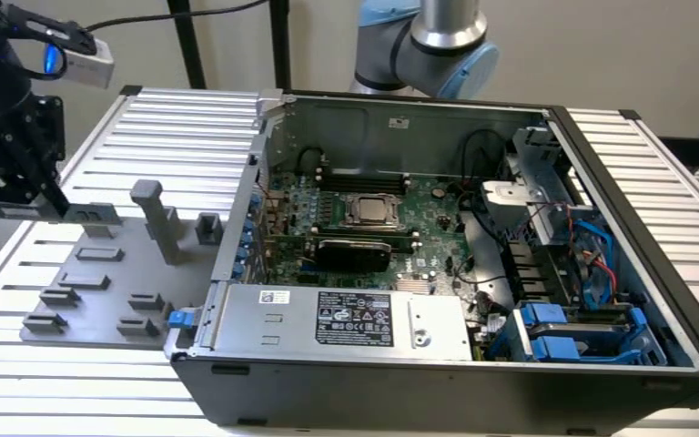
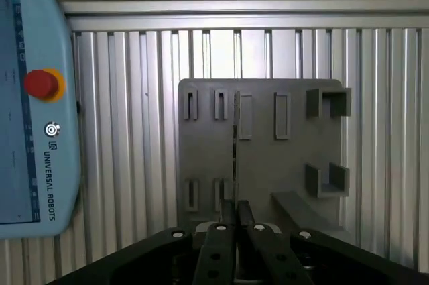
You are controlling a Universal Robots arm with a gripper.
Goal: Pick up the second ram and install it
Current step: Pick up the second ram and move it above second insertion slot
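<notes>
The black claw [image 2: 236,212] hangs at the upper left of the exterior view, over the grey plastic fixture plate [image 2: 268,164]. That plate lies on the ribbed aluminium surface [image 2: 134,131], just beside the open black computer case [image 1: 447,382]. In the wrist view the claw's two fingers [image 2: 228,214] stand close together, clenched on a thin strip seen edge-on that runs out from between them across the plate's slots. I take this strip for the second ram [image 2: 234,157], the long narrow green circuit board, though its chips cannot be made out edge-on. The large green motherboard [image 1: 440,205] sits well apart, inside the case. The step in hand looks like the lift and carry. It calls for a firm, centred grip, the strip held straight and untilted, and enough height to clear the upright grey fixture blocks [image 1: 149,214] and the case wall.
</notes>
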